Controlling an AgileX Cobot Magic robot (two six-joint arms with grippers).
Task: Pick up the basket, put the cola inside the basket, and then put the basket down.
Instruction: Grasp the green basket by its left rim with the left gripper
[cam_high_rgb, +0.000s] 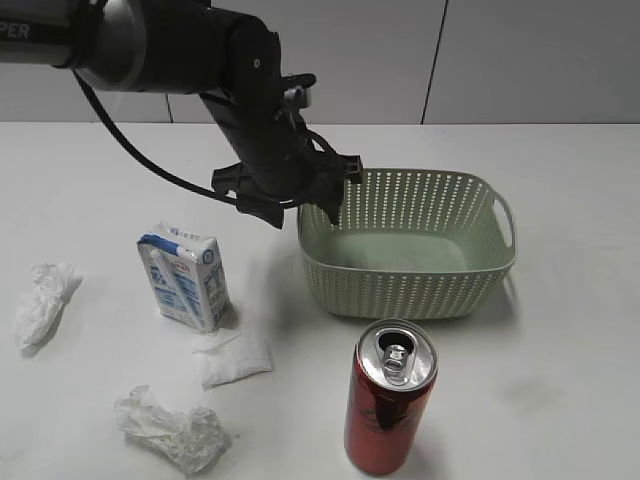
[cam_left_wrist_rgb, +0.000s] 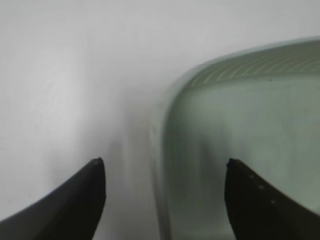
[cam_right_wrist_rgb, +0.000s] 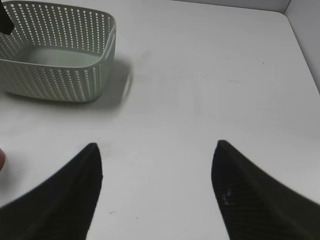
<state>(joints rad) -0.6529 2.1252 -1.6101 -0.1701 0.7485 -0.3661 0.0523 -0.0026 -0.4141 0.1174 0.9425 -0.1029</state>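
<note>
While the basket sits on the table awaiting its lift, the parts of the scene are labelled as follows.

Basket (cam_high_rgb: 410, 270): pale green, perforated, upright on the white table (cam_high_rgb: 560, 380), right of centre in the exterior view; it looks empty, which suggests the loading step is not yet done.

Left gripper (cam_high_rgb: 335, 190): poised at the basket's left rim. In the left wrist view the two dark fingertips (cam_left_wrist_rgb: 90, 195) stand apart with the basket wall between them, one outside and one over the interior; the jaws are spread, not yet closed on the rim. This straddle is judged to be the setup for a rim pinch that would lift the basket.

Cola (cam_high_rgb: 390, 395): tall red can with silver top, upright at the front of the table, just forward of the basket and apart from it; it is placed within reach of the right arm's side.

Right gripper (cam_right_wrist_rgb: 155, 190): jaws spread wide over bare table, holding nothing. Its camera shows the basket (cam_right_wrist_rgb: 60, 55) well off to the upper left; it is not in contact with the table.

Milk carton (cam_high_rgb: 183, 278): white and blue, upright left of the basket; not part of the task.

Crumpled papers (cam_high_rgb: 172, 430): scattered on the left half of the table, clear of the basket.
</note>
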